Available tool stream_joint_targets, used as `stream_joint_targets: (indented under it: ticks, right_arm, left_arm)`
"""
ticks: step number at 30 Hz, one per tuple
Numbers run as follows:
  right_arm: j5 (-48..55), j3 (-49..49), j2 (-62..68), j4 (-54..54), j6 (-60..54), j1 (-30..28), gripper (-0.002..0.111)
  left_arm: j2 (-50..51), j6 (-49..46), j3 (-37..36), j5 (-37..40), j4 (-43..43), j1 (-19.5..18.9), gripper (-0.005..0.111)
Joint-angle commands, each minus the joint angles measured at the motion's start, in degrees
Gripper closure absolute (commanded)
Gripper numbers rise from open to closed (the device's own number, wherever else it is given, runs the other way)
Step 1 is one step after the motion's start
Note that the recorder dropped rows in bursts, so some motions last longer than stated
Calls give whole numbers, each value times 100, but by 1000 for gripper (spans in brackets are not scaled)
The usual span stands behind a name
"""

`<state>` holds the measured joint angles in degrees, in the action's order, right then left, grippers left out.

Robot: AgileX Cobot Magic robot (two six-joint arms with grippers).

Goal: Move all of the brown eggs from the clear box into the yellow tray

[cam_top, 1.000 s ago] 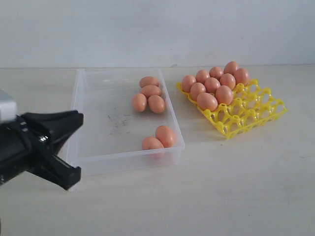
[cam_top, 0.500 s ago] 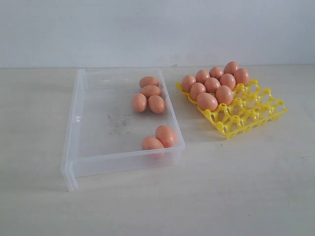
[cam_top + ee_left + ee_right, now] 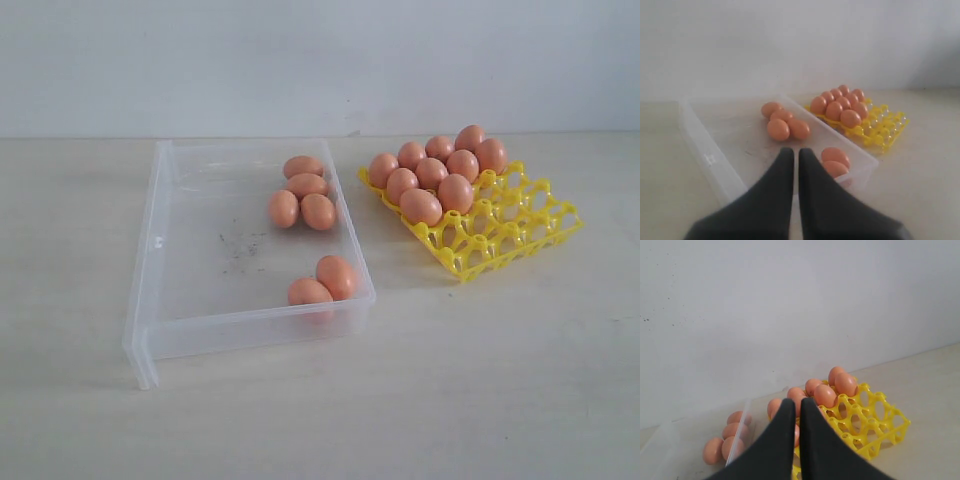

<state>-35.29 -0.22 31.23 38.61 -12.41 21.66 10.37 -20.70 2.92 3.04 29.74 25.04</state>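
Note:
The clear box (image 3: 150, 250) lies left of centre. It holds a cluster of several brown eggs (image 3: 318, 211) by its right wall and a pair (image 3: 336, 275) in its near right corner. To its right, the yellow tray (image 3: 510, 225) carries several eggs (image 3: 431, 172) in its far-left cups. Neither gripper shows in the exterior view. In the left wrist view my left gripper (image 3: 792, 151) is shut on nothing, hanging back from the box (image 3: 705, 150) and its egg pair (image 3: 835, 156). My right gripper (image 3: 793, 402) is shut and empty, short of the tray (image 3: 880, 420).
Box and tray rest on a pale tabletop (image 3: 450, 400) that runs back to a plain white wall (image 3: 320, 60). Faint dark scuffs (image 3: 240, 248) mark the box floor.
The left gripper, standing shut at the exterior view's lower left one second ago, has drawn back out of that view. Eggs, box and tray have not moved.

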Motion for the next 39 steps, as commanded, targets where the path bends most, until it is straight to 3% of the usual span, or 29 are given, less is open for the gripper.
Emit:
stream_joint_targets:
  ticks: [1, 8, 29, 34, 37, 39]
  right_arm:
    - [-2, 22, 19, -14, -12, 0, 109]
    - [-26, 22, 17, -14, -12, 0, 109]
    - [-26, 22, 17, -14, -12, 0, 109]
    - [-913, 22, 17, -88, 59, 0, 109]
    - [-378, 22, 17, -12, 1241, 9, 109]
    - [7, 22, 76, -877, 3109, 9, 109]
  left_arm:
    - [-696, -33, -292, -137, -22, -236, 103]
    - [-1037, -33, -292, -236, -38, -564, 103]
    - [-1037, -33, -292, -249, -38, -564, 103]
    - [-1037, -33, -292, -249, -38, -564, 103]
    - [-1037, -33, -292, -249, -38, -564, 103]
    - [-1037, -33, -292, -249, -38, -564, 103]
